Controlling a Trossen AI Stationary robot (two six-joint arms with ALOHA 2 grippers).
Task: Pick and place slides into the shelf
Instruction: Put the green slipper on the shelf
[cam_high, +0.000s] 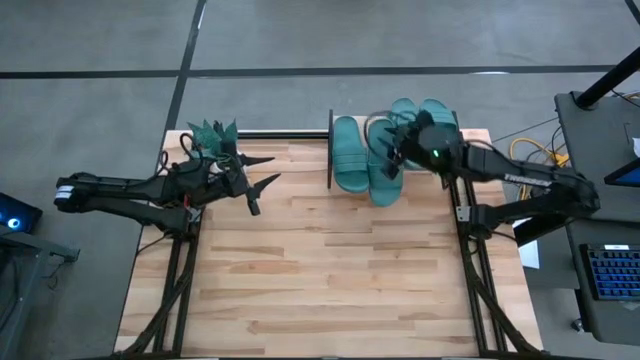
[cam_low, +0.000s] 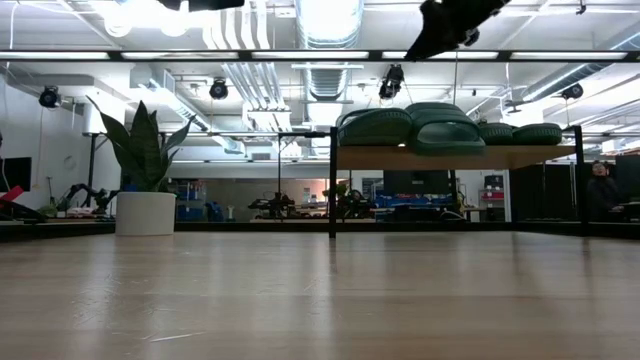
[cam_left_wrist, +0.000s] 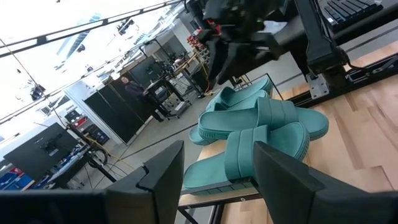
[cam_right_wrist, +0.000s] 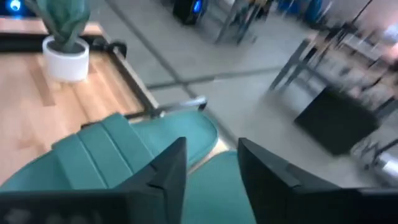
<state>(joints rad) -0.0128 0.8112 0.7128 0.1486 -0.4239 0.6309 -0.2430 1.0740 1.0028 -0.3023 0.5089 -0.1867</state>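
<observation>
Several teal slides lie soles down on the light-wood top board of the shelf (cam_low: 500, 157) at the table's far edge, right of the middle. The leftmost slide (cam_high: 349, 152) lies straight. The slide beside it (cam_high: 384, 178) juts out toward the near side. My right gripper (cam_high: 392, 155) hovers open above these slides, well clear of them in the low view (cam_low: 440, 35); its own view (cam_right_wrist: 211, 146) looks down on them. My left gripper (cam_high: 272, 168) waits open over the table's left part, pointing at the shelf, with nothing between its fingers (cam_left_wrist: 217, 149).
A spiky green plant in a white pot (cam_low: 147, 190) stands at the table's far left corner. Black frame rails (cam_high: 468, 250) run along both table sides. Bare wooden tabletop (cam_high: 330, 270) spreads across the middle and near side. A person (cam_low: 600, 185) stands in the room behind.
</observation>
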